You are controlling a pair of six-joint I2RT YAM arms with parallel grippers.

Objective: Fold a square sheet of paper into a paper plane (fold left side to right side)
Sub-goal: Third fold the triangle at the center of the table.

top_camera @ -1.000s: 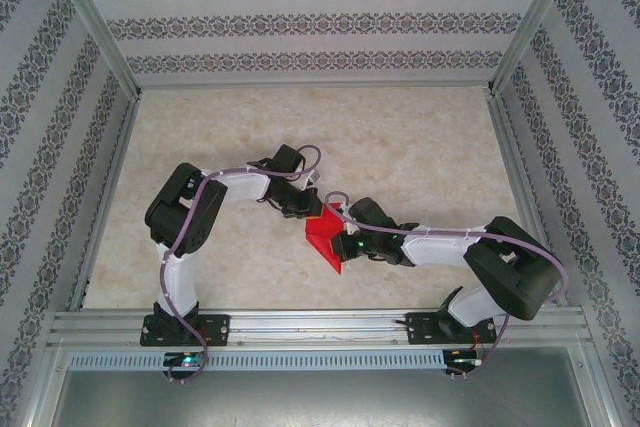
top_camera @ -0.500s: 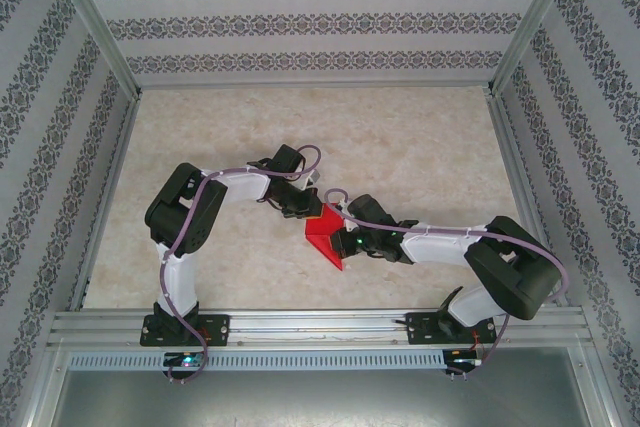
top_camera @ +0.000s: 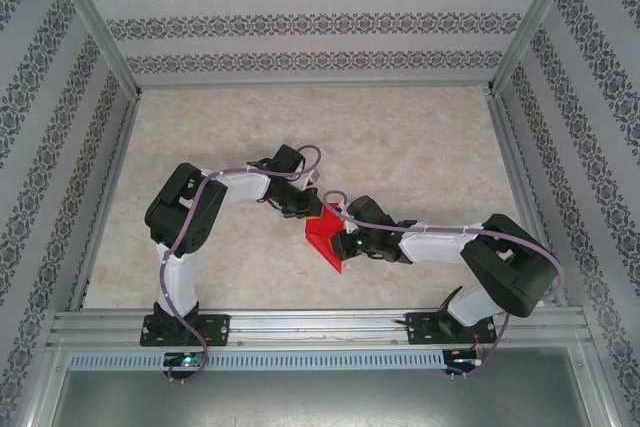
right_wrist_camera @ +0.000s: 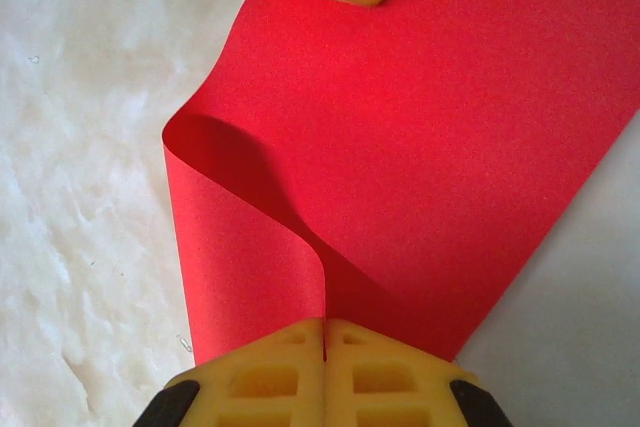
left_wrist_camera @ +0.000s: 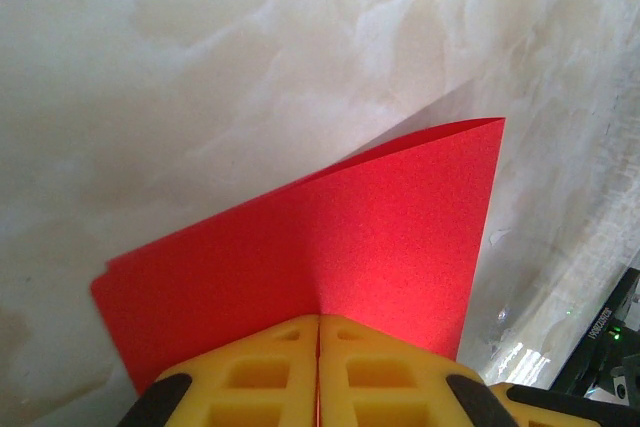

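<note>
**Both tools clamp red sheet mid-fold**

Overhead: the square sheet of paper (top_camera: 325, 240) sits at the middle of the counter (top_camera: 400, 147), between the left tool (top_camera: 303, 209) and the right tool (top_camera: 338, 232). Left wrist: jaws shut on its raised edge. Right wrist: jaws likewise shut on it. This view adds a loose curl that the overhead view cannot resolve, and uneven pulling could crease it crooked.

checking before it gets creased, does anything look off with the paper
Yes. The paper is not flat: near the right gripper one layer bows up in a loose, uncreased curl. The left gripper pinches it too. No tears show.
</note>
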